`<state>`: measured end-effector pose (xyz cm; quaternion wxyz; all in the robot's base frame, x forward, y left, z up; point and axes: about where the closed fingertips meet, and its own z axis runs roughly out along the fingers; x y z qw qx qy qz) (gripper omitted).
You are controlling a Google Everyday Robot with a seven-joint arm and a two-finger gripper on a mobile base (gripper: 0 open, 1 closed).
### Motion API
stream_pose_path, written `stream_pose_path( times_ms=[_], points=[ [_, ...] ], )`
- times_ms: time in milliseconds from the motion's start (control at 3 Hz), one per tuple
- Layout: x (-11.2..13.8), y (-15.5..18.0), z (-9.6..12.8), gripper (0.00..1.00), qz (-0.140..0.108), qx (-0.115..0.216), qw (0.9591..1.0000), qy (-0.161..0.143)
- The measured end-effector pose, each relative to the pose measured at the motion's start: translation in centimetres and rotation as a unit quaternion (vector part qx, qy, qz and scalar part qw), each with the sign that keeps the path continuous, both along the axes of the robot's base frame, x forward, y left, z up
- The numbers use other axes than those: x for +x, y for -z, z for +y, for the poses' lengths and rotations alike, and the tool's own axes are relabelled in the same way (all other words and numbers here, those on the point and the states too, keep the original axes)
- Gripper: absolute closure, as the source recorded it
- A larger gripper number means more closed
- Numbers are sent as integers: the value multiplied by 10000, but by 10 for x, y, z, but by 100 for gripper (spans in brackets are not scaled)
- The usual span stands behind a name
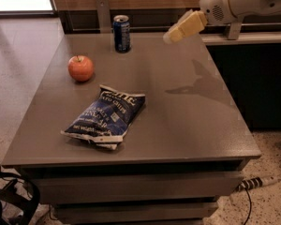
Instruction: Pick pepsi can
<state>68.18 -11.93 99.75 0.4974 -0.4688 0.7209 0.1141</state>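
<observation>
The pepsi can, dark blue with a silver top rim, stands upright near the far edge of the grey table. My gripper hangs in the air at the upper right, on a white arm, its cream-coloured fingers pointing down-left toward the can. It is to the right of the can and apart from it, holding nothing that I can see.
A red apple sits left of the can. A flat dark blue chip bag lies in the middle front of the table. A wooden wall and ledge run behind the table. Cables and a black object lie on the floor.
</observation>
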Motion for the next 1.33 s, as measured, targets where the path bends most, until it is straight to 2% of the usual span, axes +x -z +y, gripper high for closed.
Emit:
stream_pose_path(
  times_ms=[333, 1000, 1333],
  points=[
    [35, 19, 27, 0, -57, 413, 9991, -99],
    [85, 54, 69, 0, -143, 805, 9966, -34],
    [115, 76, 98, 0, -50, 1145, 9933, -110]
  ],
)
